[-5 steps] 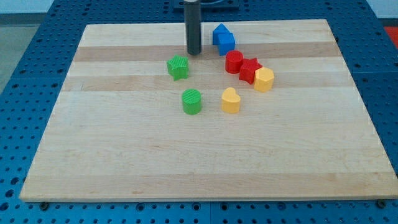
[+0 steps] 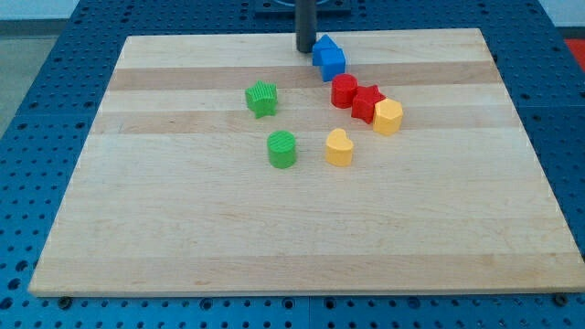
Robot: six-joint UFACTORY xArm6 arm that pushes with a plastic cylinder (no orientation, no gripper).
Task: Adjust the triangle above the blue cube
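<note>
The blue triangle [image 2: 323,44] sits near the view's top, touching the blue cube [image 2: 331,63] just below it. My tip [image 2: 304,49] is at the view's top, just left of the blue triangle and close to it; contact cannot be told. The rod rises out of the top edge of the view.
A red cylinder [image 2: 344,90], a red star-shaped block [image 2: 366,103] and a yellow hexagonal block [image 2: 388,117] run down to the right of the blue cube. A yellow heart-shaped block [image 2: 339,147], a green cylinder [image 2: 282,149] and a green ridged block [image 2: 261,98] lie mid-board. The wooden board [image 2: 183,228] rests on a blue pegboard.
My tip has moved up and to the right, from above the green ridged block to beside the blue triangle. The blocks have not moved.
</note>
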